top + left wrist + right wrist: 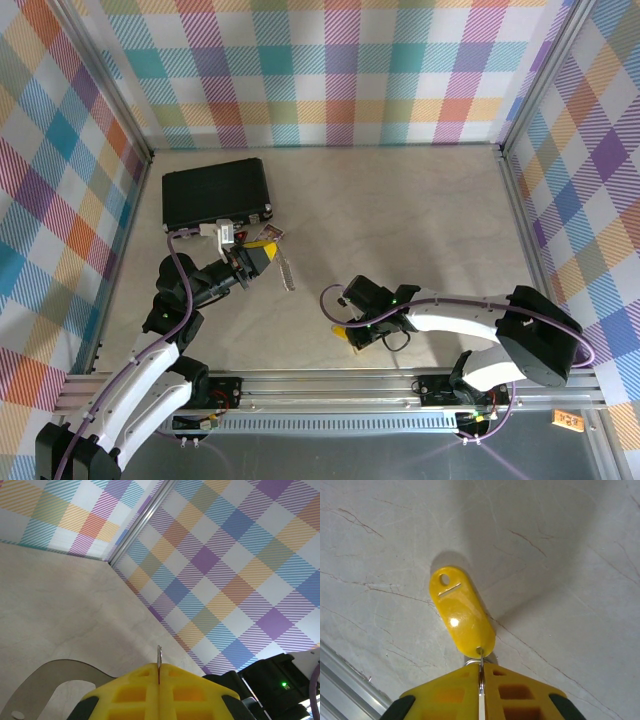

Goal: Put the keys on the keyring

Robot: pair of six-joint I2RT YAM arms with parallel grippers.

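A glossy yellow plastic key tag lies flat on the pale table. A small silver ring runs through the tag's end, and my right gripper [481, 672] is shut on that ring. From above, the right gripper [352, 338] sits low at the table's near centre, with the yellow tag [340, 328] poking out to its left. My left gripper [262, 255] is raised at the left and shut on the silver keyring [288, 270], which hangs down from its fingertips. In the left wrist view the keyring [159, 655] shows edge-on as a thin metal sliver between the shut fingertips of the left gripper [159, 672].
A black rectangular case [215, 192] lies at the back left, just behind the left gripper. Checked walls enclose the table on three sides. An aluminium rail [330, 385] runs along the near edge, close to the right gripper.
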